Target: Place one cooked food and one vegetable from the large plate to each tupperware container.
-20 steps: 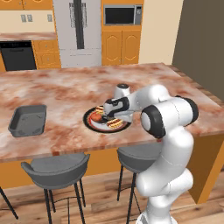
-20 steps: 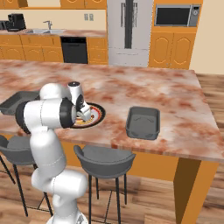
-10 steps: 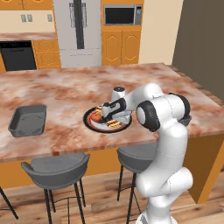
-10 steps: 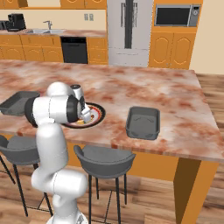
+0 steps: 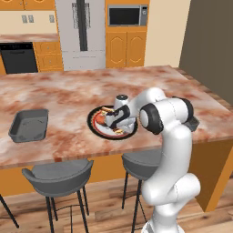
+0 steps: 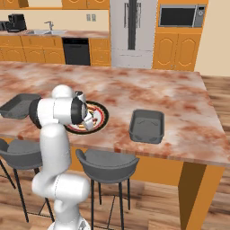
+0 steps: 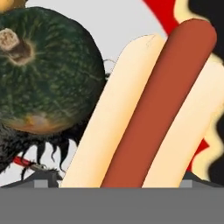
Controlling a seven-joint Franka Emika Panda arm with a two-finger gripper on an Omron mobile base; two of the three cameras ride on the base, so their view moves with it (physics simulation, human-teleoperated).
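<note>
The large plate (image 5: 93,126) (image 6: 104,115), with a black rim, red ring and white centre (image 7: 127,22), lies on the island counter with food on it. My gripper (image 5: 110,122) (image 6: 88,119) (image 7: 118,180) is low over the plate, and its jaws are open. In the hand view a hot dog in a pale bun (image 7: 153,109) fills the space between the fingertips (image 7: 45,179). A dark green squash (image 7: 48,74) lies just beside it. One tupperware container (image 5: 29,125) (image 6: 18,105) sits at the left. The other (image 6: 147,126) sits at the right, mostly hidden by my arm in the left base view.
Two grey bar stools (image 5: 57,173) (image 6: 107,164) stand under the counter's near edge. Bare marble counter (image 5: 68,93) stretches behind the plate and between the trays. Cabinets, a fridge and a microwave line the far wall.
The arm has drawn in and the hand has sunk a little closer to the plate. The jaws stay wide and the food has shifted a little.
</note>
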